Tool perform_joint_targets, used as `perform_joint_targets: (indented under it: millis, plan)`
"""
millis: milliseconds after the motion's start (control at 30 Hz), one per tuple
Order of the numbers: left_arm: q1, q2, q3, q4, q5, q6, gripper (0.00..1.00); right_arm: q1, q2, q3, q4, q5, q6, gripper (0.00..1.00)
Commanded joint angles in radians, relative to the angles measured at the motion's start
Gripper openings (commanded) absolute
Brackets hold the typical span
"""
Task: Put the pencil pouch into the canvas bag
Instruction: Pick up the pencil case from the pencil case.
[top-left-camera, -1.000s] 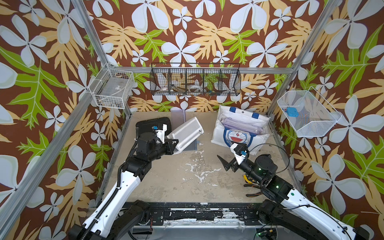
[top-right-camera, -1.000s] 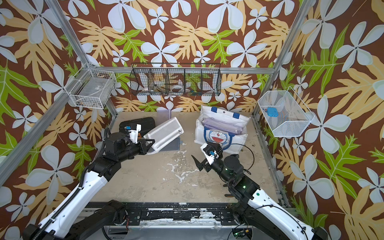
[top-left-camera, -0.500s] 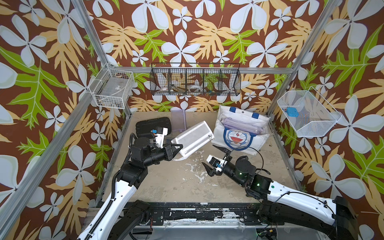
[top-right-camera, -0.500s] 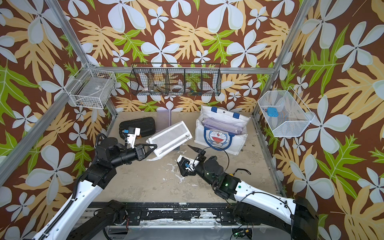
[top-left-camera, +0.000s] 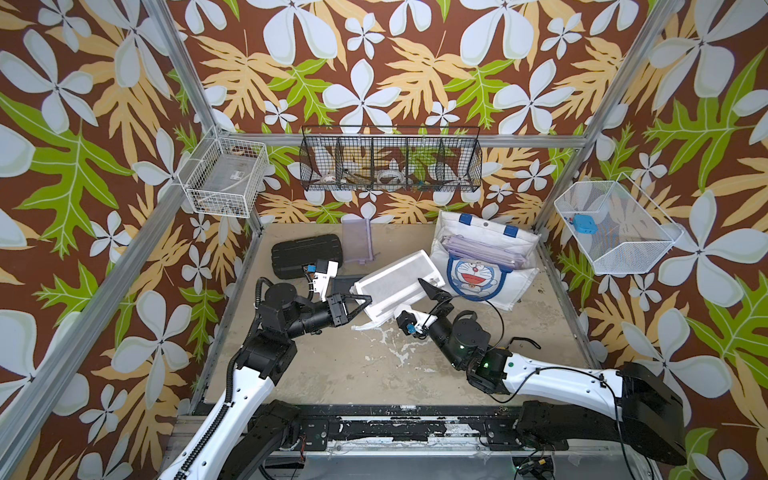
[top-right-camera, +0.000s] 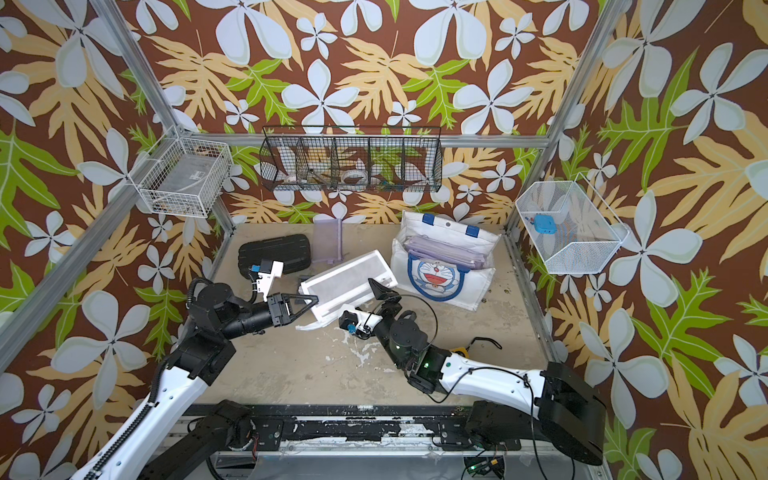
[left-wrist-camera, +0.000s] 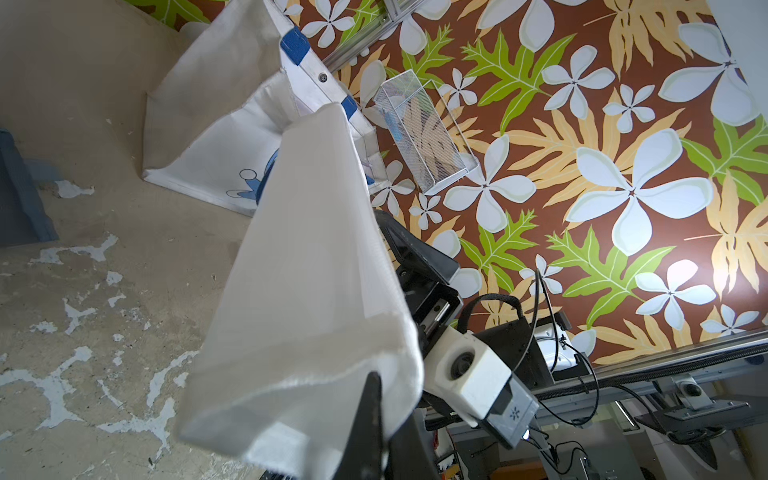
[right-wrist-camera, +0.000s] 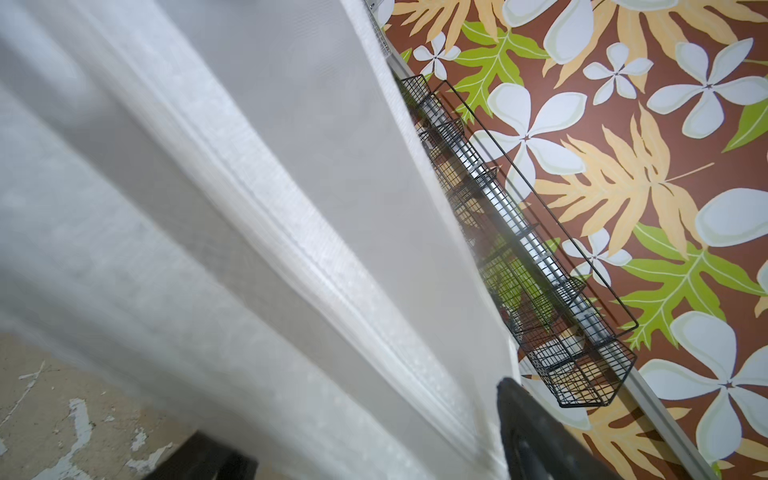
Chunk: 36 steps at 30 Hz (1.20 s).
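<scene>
The pencil pouch (top-left-camera: 395, 282) (top-right-camera: 347, 278), a flat white mesh pouch, hangs tilted above the table's middle. My left gripper (top-left-camera: 367, 300) (top-right-camera: 315, 299) is shut on its near left corner, and the same pinch shows in the left wrist view (left-wrist-camera: 379, 388). My right gripper (top-left-camera: 415, 305) (right-wrist-camera: 365, 451) is open, its jaws astride the pouch's near edge with cloth (right-wrist-camera: 249, 208) between them. One black fingertip (top-left-camera: 431, 289) stands above the pouch; the other is under it. The canvas bag (top-left-camera: 511, 286) (top-right-camera: 478, 286) (left-wrist-camera: 199, 137) lies at the back right, mouth open, with purple pouches inside.
A black plastic case (top-left-camera: 305, 259) and a purple mesh pouch (top-left-camera: 357, 239) lie at the back left. A black wire basket (top-left-camera: 390, 160) hangs on the back wall. White wire baskets hang on the left (top-left-camera: 222, 183) and right (top-left-camera: 615, 228) walls.
My left gripper has carried the pouch right and down toward the middle. My right arm has swung left, and its jaws now straddle the pouch's near edge, standing slightly narrower.
</scene>
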Motion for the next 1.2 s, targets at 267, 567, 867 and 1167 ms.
perform_joint_targets:
  millis: [267,567,867,1167]
  plan:
    - [-0.002,-0.009,-0.043,0.082,0.021,-0.054,0.00,0.041,0.012,0.008,0.062,0.077,-0.076,0.45]
    - [-0.001,-0.036,-0.080,0.100,-0.002,-0.074,0.05,0.052,-0.023,0.033,-0.024,0.104,-0.059,0.14]
    - [0.011,-0.056,-0.038,0.108,-0.034,-0.024,0.87,0.018,-0.099,-0.002,-0.086,0.149,-0.092,0.04]
    - [0.036,-0.080,0.014,-0.041,-0.091,0.128,1.00,-0.099,-0.260,0.096,-0.301,0.070,0.069,0.04]
